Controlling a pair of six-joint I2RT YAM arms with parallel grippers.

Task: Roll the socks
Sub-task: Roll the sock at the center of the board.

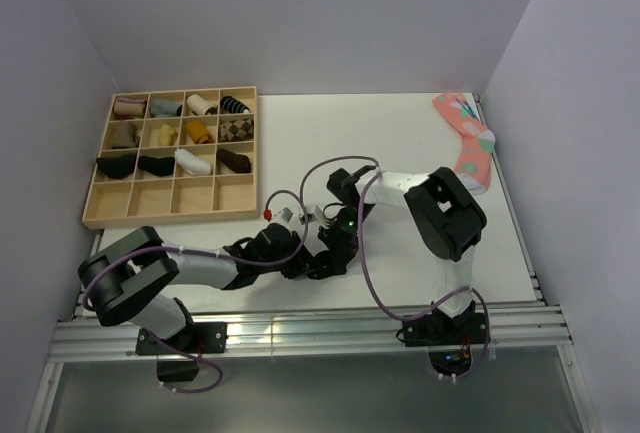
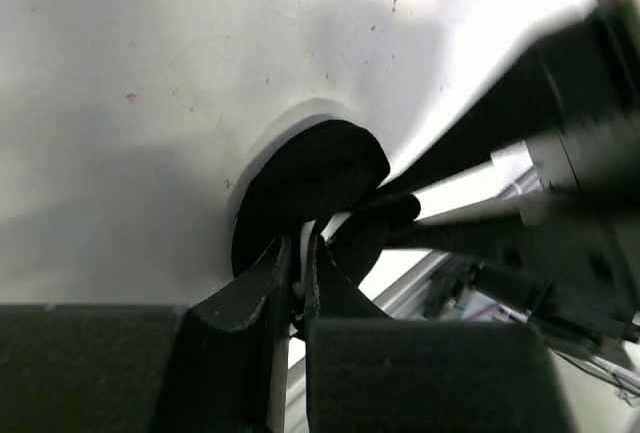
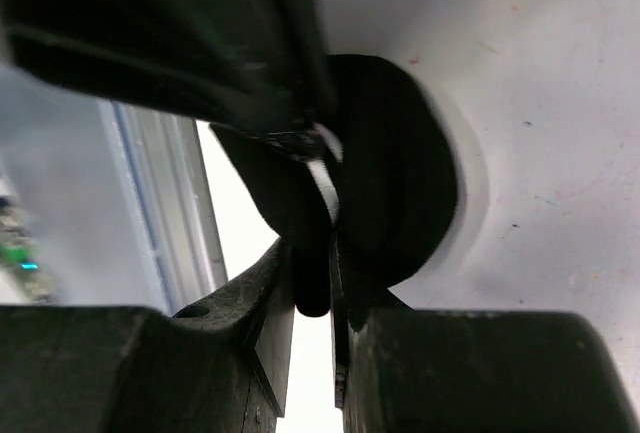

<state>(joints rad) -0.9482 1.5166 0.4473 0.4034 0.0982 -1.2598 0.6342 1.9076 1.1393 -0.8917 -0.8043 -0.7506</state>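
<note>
The black socks point(image 1: 330, 258) sit bunched near the table's front edge, between the two grippers. In the left wrist view the socks point(image 2: 310, 183) form a rounded black roll with a thin white stripe showing. My left gripper point(image 2: 302, 251) is shut on its edge. In the right wrist view the socks point(image 3: 390, 183) show a white stripe too, and my right gripper point(image 3: 312, 265) is shut on a fold of them. In the top view the left gripper point(image 1: 305, 258) and right gripper point(image 1: 343, 243) meet at the roll.
A wooden tray point(image 1: 95, 215) of compartments holding rolled socks of other colours stands at the back left. A pink patterned sock point(image 1: 468, 143) with a teal toe lies at the back right. The table's front edge and metal rail point(image 1: 300, 328) run just in front of the grippers.
</note>
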